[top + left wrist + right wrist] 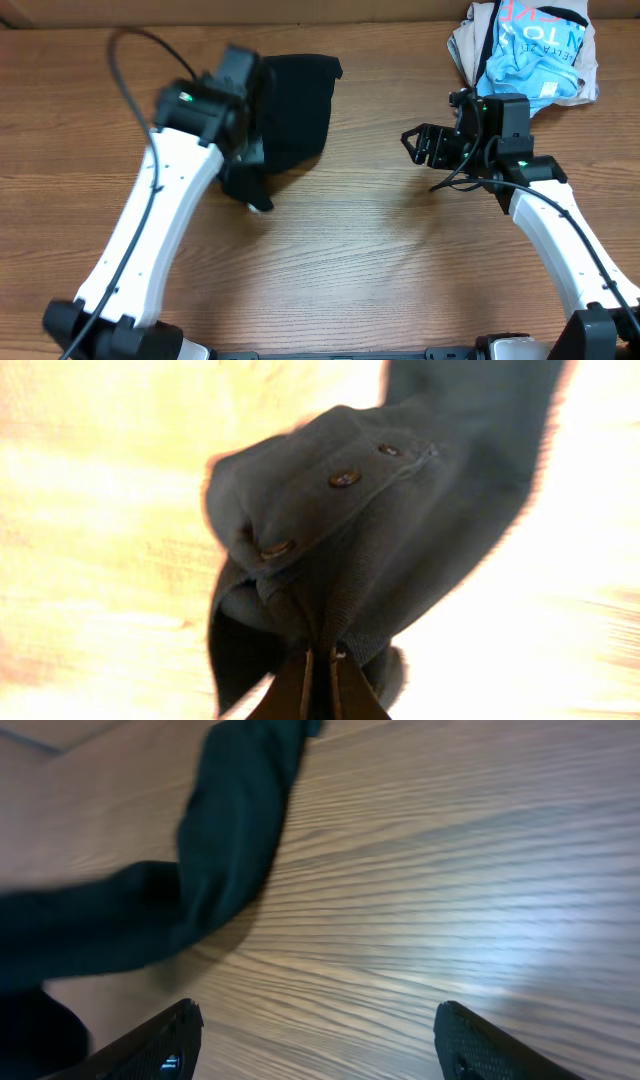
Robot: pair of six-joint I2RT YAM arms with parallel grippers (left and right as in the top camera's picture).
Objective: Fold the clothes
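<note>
The black garment [295, 105] is held up over the back left of the wooden table, partly under my left arm. My left gripper [250, 150] is shut on a fold of it. In the left wrist view the black garment [400, 530] hangs from the closed fingers [320, 670], with a row of small buttons showing. My right gripper [418, 146] is open and empty, right of the garment and apart from it. In the right wrist view its fingers [315, 1045] spread wide over bare wood, with the black garment [220, 850] ahead at upper left.
A heap of light-blue and beige printed garments [530, 50] lies at the back right corner, just behind my right arm. The wooden table [380, 250] stretches between and in front of the arms.
</note>
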